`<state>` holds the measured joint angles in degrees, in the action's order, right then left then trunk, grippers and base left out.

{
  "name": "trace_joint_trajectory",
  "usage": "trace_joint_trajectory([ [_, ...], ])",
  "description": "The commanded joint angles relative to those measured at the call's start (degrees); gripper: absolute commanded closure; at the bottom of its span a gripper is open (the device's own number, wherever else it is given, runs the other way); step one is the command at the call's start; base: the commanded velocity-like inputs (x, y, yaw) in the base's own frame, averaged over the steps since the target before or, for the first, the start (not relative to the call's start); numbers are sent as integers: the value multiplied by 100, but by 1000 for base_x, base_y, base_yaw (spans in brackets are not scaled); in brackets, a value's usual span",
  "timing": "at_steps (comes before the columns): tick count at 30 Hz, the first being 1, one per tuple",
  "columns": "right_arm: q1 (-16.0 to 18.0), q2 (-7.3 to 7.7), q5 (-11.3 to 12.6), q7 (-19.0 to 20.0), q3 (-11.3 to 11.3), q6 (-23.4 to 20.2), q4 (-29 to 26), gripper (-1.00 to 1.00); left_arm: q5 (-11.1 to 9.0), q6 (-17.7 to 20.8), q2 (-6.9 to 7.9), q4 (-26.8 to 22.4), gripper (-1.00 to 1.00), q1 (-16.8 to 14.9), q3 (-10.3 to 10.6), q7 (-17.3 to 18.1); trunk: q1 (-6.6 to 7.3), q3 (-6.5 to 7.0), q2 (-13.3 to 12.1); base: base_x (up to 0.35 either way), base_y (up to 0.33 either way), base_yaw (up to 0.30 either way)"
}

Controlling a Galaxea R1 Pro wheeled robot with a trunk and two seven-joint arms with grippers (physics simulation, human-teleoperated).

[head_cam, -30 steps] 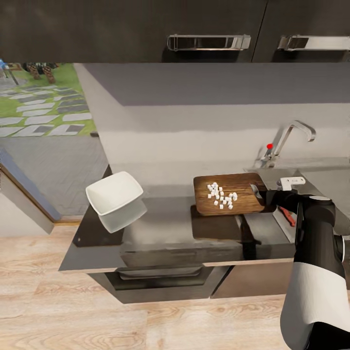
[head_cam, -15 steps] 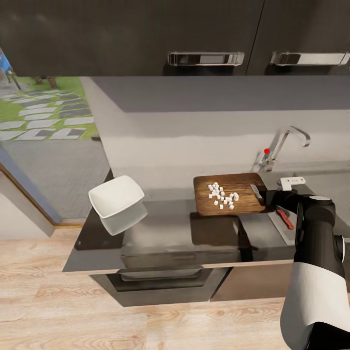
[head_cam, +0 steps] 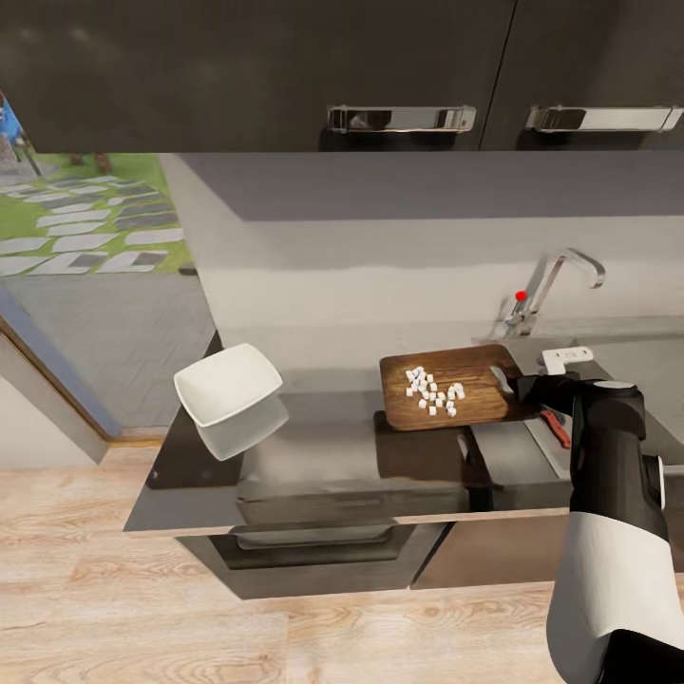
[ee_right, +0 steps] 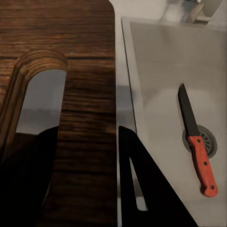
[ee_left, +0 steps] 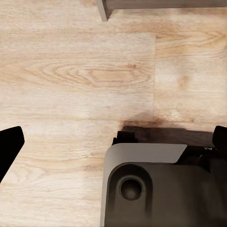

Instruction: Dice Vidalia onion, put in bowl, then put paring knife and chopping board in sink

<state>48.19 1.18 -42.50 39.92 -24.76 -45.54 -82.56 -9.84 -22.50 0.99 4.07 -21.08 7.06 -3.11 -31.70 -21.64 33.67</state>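
Many white onion dice lie on the board, which the right hand pinches at its slotted right end, seemingly lifted off the table. The step in hand, I judge, is carrying the dice to the bowl, well to the left; next the board must travel level, then tilt over it. The right wrist view shows the knife already in the sink by the drain. The left hand's fingers hang spread above the floor.
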Motion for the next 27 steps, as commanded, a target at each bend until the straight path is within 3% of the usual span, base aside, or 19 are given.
trace_joint_trajectory([
  [1,6,1,-54,59,-4,-19,-6,100,-44,-39,-3,24,-100,-10,50,-6,-2,-8,8,0,0,0],
  [17,6,7,-37,78,-9,-34,-6,100,-44,-35,1,24,-100,-10,50,3,-2,-8,8,0,114,0],
  [27,6,14,-25,182,-16,-42,-6,100,-44,-35,6,24,-100,-10,50,3,-2,-8,8,0,253,0],
])
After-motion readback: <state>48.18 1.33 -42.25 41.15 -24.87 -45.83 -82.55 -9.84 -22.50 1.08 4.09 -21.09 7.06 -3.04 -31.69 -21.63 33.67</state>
